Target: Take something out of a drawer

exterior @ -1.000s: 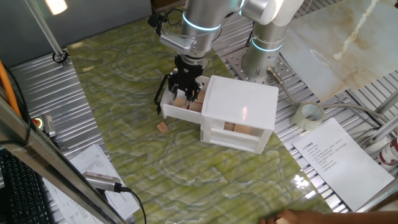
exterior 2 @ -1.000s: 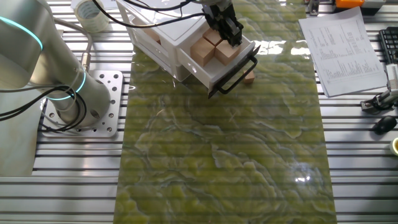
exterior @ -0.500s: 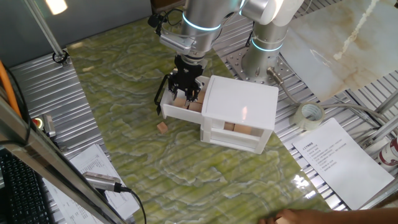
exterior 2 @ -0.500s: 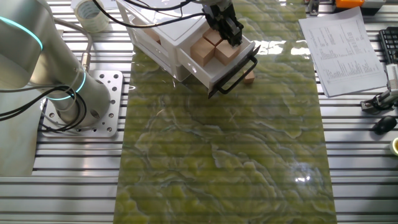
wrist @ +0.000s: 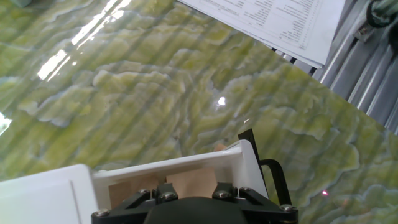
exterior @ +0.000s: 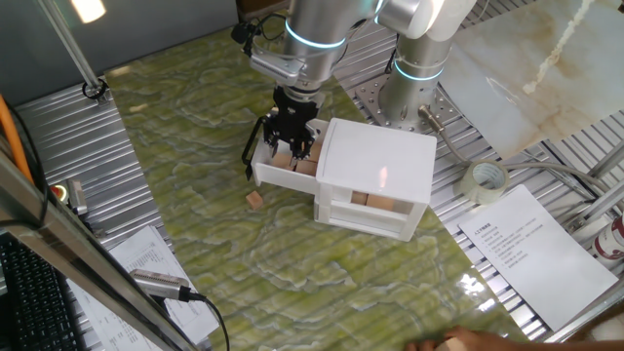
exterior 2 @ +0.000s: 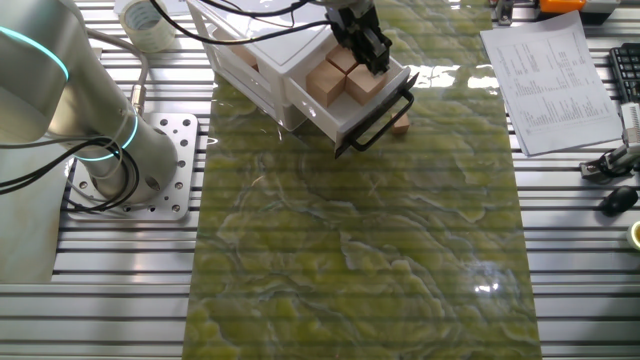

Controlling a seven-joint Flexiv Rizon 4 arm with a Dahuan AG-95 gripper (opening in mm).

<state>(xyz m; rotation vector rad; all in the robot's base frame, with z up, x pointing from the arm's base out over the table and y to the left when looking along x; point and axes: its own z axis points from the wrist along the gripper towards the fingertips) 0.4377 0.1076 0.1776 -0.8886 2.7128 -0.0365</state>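
Hand view: the black two-finger gripper (wrist: 196,208) filled the bottom edge at 6 o'clock, both its fingers visible, with a gap between their tips. Just beyond it lay a small light-brown wooden cube (wrist: 189,182) inside the shallow white plastic drawer (wrist: 233,163), whose black bar handle (wrist: 273,177) stood at 3 o'clock of the cube. Beyond the drawer front a sliver of another light-brown cube (wrist: 219,147) showed on the green marbled table mat (wrist: 155,81); white printed sheets (wrist: 273,18) lay far off at 12 o'clock. From one fixed view the gripper (exterior: 292,146) reached down into the pulled-out drawer (exterior: 278,174), which projected at 9 o'clock from the small white box cabinet (exterior: 375,177); the loose cube (exterior: 254,199) sat on the mat near the drawer front, apart from it. The other fixed view showed the gripper (exterior 2: 368,52) standing among the cubes (exterior 2: 345,78) in the drawer (exterior 2: 352,110). The fingers were parted; I could not tell whether they were clamped on a cube. A roll of clear tape (exterior: 486,179) lay at 3 o'clock of the cabinet.
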